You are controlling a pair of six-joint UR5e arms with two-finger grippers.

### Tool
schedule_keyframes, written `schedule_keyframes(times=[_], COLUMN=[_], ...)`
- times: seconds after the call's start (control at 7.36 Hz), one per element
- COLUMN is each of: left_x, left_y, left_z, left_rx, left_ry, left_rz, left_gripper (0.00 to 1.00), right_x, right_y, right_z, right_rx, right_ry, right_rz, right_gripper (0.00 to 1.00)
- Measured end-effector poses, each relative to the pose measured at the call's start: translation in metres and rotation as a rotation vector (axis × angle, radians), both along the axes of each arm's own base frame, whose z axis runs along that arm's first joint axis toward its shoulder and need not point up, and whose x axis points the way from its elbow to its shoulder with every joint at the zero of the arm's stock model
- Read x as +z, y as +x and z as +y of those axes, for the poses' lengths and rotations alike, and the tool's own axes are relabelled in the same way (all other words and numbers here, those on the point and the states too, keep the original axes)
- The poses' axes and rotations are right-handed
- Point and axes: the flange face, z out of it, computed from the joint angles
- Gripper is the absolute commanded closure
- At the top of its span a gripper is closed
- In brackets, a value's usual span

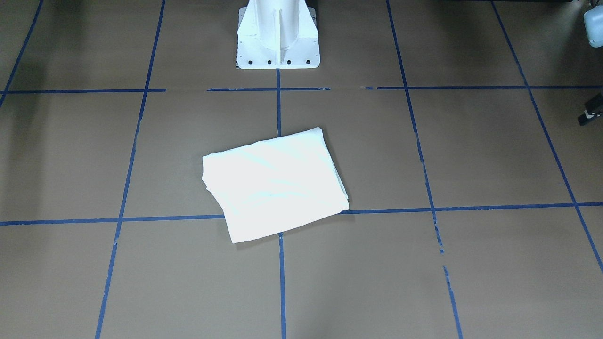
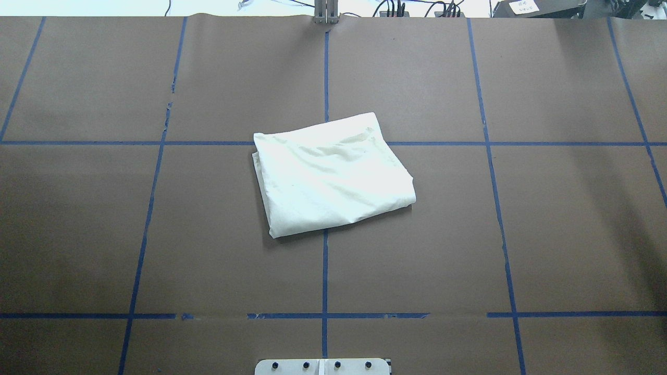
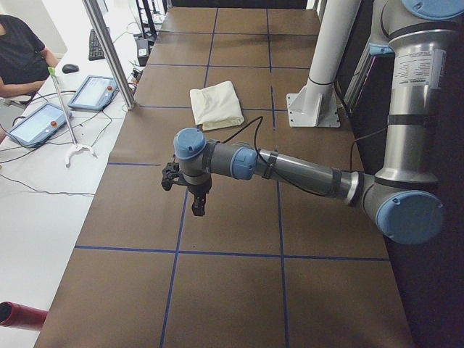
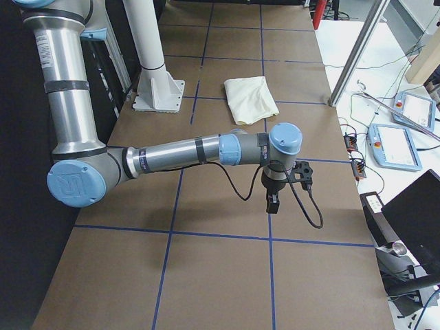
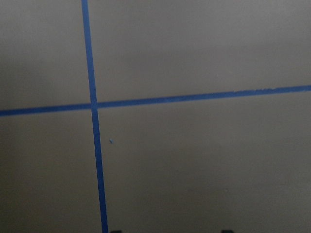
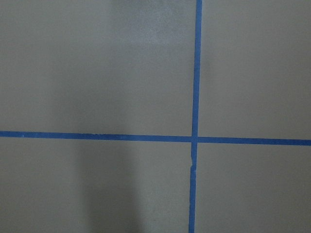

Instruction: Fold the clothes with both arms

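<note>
The clothes (image 2: 333,174) lie as one folded cream rectangle, plain side up, on the brown table's middle; they also show in the front view (image 1: 275,183) and in both side views (image 3: 216,105) (image 4: 251,98). No gripper touches them. My left gripper (image 3: 185,194) hangs over bare table far towards the table's left end. Two dark tips stand wide apart at the bottom edge of its wrist view (image 5: 168,231), nothing between them. My right gripper (image 4: 275,199) hangs over bare table near the opposite end. Whether it is open or shut, I cannot tell.
Blue tape lines (image 2: 324,271) grid the brown table. The white pedestal base (image 1: 278,37) stands behind the clothes. Beside the table are a metal pole (image 3: 109,51), tablets (image 3: 93,93), cables and a seated person (image 3: 18,54).
</note>
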Motion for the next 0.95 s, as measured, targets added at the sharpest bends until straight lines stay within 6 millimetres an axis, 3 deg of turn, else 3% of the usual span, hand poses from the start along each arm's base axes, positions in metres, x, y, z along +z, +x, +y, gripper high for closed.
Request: schedule_keyframes(times=[0.54,0.95], left_x=[-0.001,-0.016], left_y=[0.000,-0.001], left_z=[0.000,0.004], left_rx=[-0.006,-0.006], left_ry=[0.005,0.033], left_rz=[0.006,0.010], left_gripper=[0.00,0.00], right_x=[0.001,0.003], right_y=[-0.001,-0.003], right_z=[0.000,0.000], right_rx=[-0.005,-0.001], right_ry=[0.004,-0.004], right_rz=[0.001,0.004], right_gripper=[0.00,0.00])
